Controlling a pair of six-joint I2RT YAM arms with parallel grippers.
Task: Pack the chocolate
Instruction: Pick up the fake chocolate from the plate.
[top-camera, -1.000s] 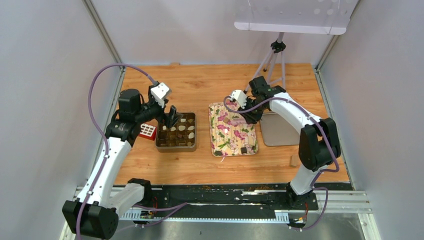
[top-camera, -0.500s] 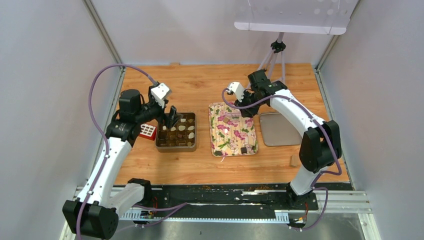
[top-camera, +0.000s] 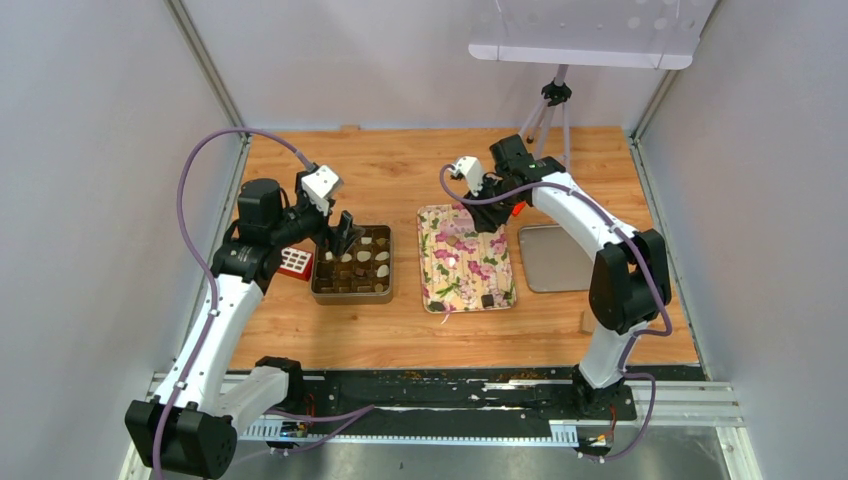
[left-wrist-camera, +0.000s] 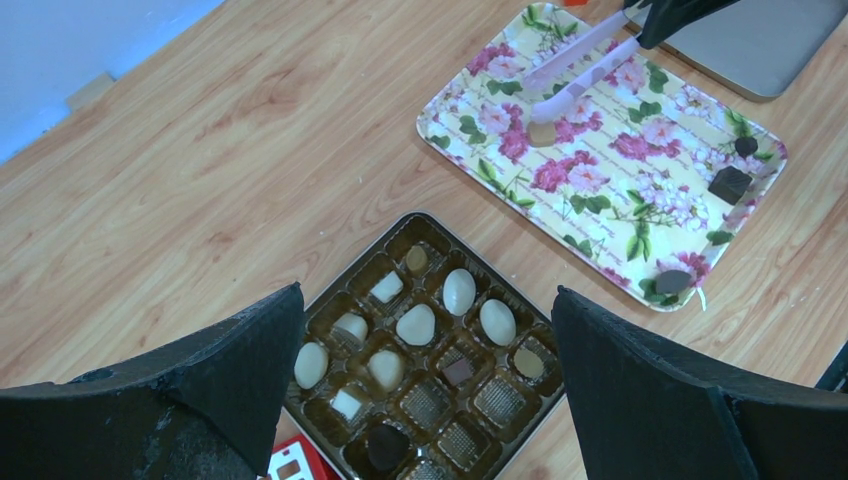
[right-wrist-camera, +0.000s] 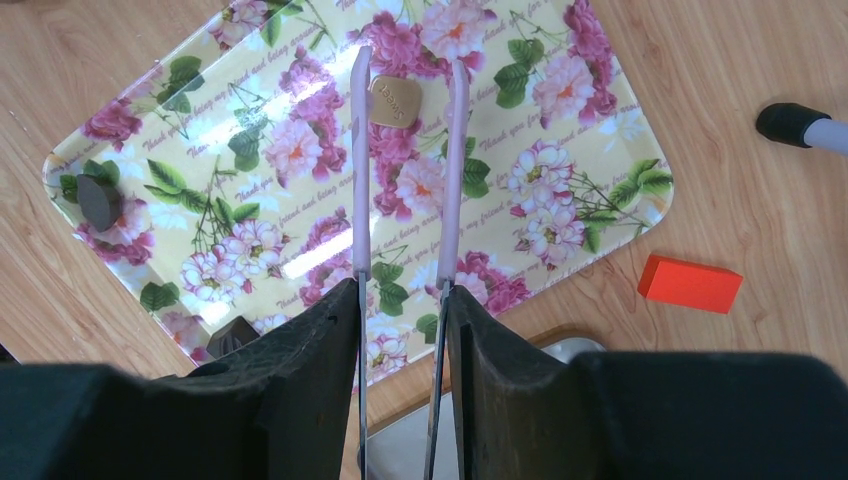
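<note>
The chocolate lies in two places. Several white, tan and dark pieces (left-wrist-camera: 459, 291) sit in the brown compartment box (top-camera: 316, 290); a few remain on the floral tray (top-camera: 450, 285). My left gripper (left-wrist-camera: 428, 390) hangs open above the box, holding nothing. My right gripper (right-wrist-camera: 402, 295) is shut on pink-tipped tongs (right-wrist-camera: 361, 170). The tong tips stand apart on either side of a tan square chocolate (right-wrist-camera: 396, 100) at the tray's far end. A dark round piece (right-wrist-camera: 97, 200) and a dark square piece (right-wrist-camera: 232, 338) lie nearer on the tray.
A silver lid (top-camera: 555, 258) lies right of the tray. A small red block (right-wrist-camera: 690, 284) rests on the wood beyond it. A red-and-white card (top-camera: 294, 262) sits left of the box, a tan cylinder (top-camera: 584, 321) near the front right, and a tripod (top-camera: 548, 110) at the back.
My right arm has carried the tongs toward the tray's far end, and the tong tips have spread around the tan piece. The left arm has stayed still.
</note>
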